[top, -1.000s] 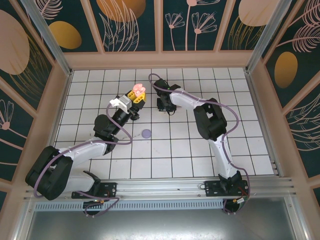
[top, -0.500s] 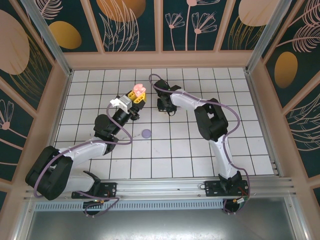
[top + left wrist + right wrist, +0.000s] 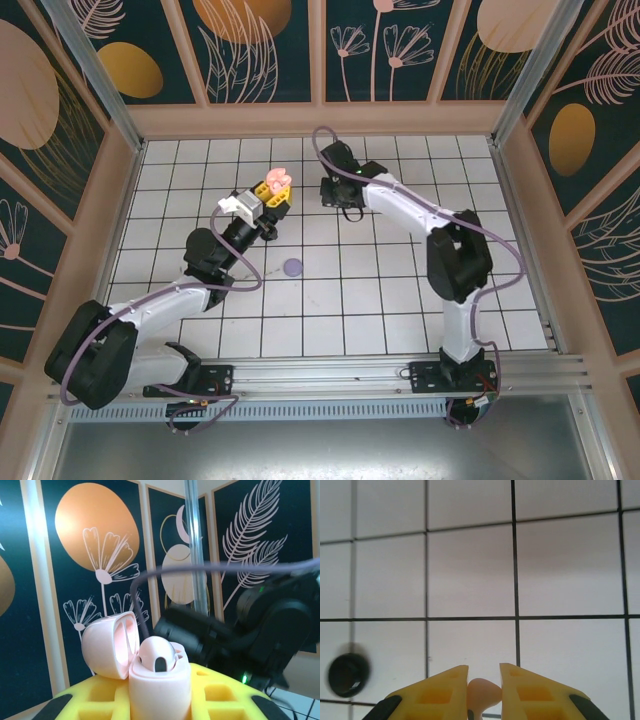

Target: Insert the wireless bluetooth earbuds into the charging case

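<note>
Tiles, white with dark grid lines, cover the table in the overhead view. The left gripper is raised over the middle rows and clamps a pink charging case between its yellow fingers. The right gripper is just beside it to the right and pointed downward. A lilac disc lies flat on a tile nearer the arm bases, well apart from both.

From the left wrist, the left gripper is closed on the pink charging case, which stands upright. Its lid is swung open to the left with the hollow side facing right. A pale rounded form with a dark slot sits in the case's mouth; whether it is an earbud I cannot tell. The dark right arm is close behind.

From the right wrist, the right gripper pinches a pink earbud between its fingertips, above bare tile. Its rounded head bulges toward the right finger and it narrows down toward the bottom edge, so its long axis runs roughly along the fingers. A blurred black round thing lies on a tile to the left.
</note>
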{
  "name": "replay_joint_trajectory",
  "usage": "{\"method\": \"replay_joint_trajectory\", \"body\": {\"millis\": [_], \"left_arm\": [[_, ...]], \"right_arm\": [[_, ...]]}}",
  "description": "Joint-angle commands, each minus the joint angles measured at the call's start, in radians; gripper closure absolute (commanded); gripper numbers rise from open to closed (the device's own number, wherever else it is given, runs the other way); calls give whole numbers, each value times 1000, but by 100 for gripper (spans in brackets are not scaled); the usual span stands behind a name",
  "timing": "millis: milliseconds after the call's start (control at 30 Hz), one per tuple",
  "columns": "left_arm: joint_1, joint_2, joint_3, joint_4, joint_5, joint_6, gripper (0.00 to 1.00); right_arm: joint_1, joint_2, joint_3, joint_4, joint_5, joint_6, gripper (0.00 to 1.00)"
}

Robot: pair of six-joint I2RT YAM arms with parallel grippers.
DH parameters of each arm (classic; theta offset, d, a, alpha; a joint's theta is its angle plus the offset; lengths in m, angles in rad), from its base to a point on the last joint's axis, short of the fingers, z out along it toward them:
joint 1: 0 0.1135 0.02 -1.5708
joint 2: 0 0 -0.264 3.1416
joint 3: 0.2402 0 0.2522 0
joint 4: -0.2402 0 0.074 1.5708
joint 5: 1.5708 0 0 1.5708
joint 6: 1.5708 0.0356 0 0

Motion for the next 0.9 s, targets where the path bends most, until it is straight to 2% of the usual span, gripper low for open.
{"method": "replay_joint_trajectory", "body": {"millis": [0, 300, 500, 867], "left_arm": [[-4, -24, 34, -27, 46, 14, 100], [-4, 1, 52, -57, 116, 16, 100], [-4, 32, 78, -78, 190, 20, 100], [-6, 153, 170, -1, 272, -79, 100]], "right_arm": [[10, -130, -23, 34, 39, 8, 80], [14, -367, -29, 95, 30, -33, 80], [52, -482, -46, 186, -7, -82, 79], [135, -660, -208, 380, -102, -162, 78]]}}
